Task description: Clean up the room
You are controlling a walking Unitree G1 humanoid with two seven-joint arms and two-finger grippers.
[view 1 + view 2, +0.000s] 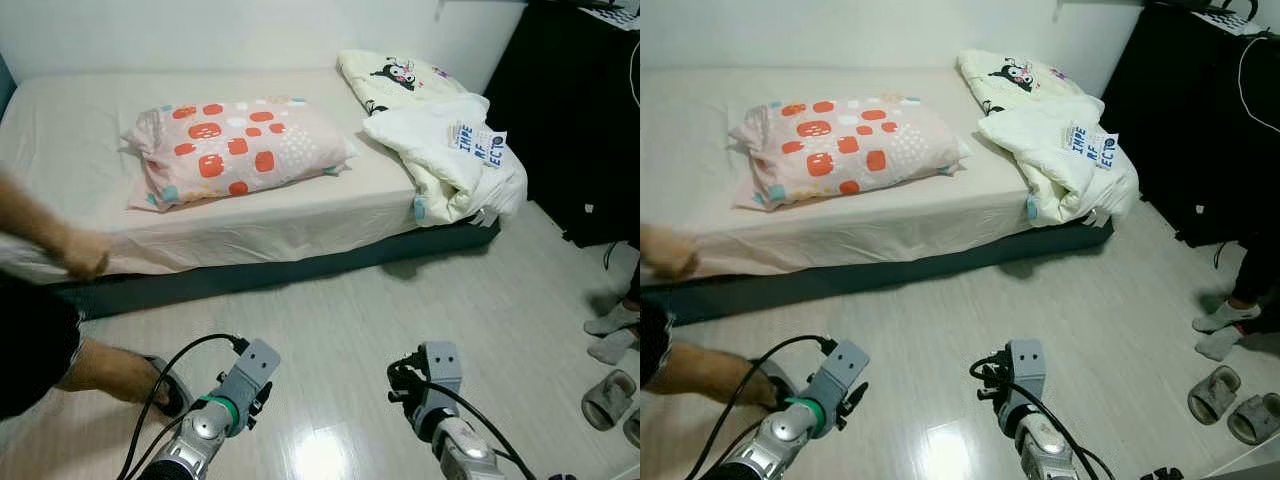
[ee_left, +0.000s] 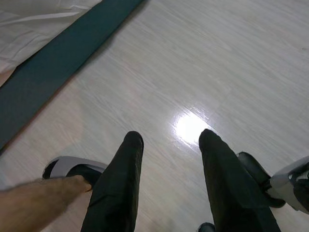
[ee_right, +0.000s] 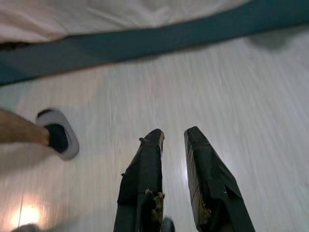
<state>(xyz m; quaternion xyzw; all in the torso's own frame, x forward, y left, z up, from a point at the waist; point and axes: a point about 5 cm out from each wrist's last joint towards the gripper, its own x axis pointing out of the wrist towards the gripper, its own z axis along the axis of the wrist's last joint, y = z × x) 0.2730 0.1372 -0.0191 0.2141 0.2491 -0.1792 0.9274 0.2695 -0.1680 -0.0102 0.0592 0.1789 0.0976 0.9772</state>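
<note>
A low bed [image 1: 60, 130] with a beige sheet fills the far side of the room. On it lie a pink pillow [image 1: 235, 150] with red spots, a cream pillow [image 1: 395, 75] with a cartoon print, and a crumpled white duvet [image 1: 450, 160] hanging over the right corner. My left arm [image 1: 240, 385] and right arm [image 1: 432, 385] are held low over the pale wooden floor, short of the bed. The left gripper [image 2: 169, 137] is open wide with nothing between its fingers. The right gripper [image 3: 174, 133] has a narrow gap and holds nothing.
A person bends at my left, one hand [image 1: 85, 255] at the sheet's edge, a leg [image 1: 110, 370] and a slippered foot [image 3: 60, 137] close to my left arm. A black cabinet [image 1: 580, 120] stands at the right. Someone's socked feet [image 1: 612, 320] and loose slippers [image 1: 608, 398] are at the far right.
</note>
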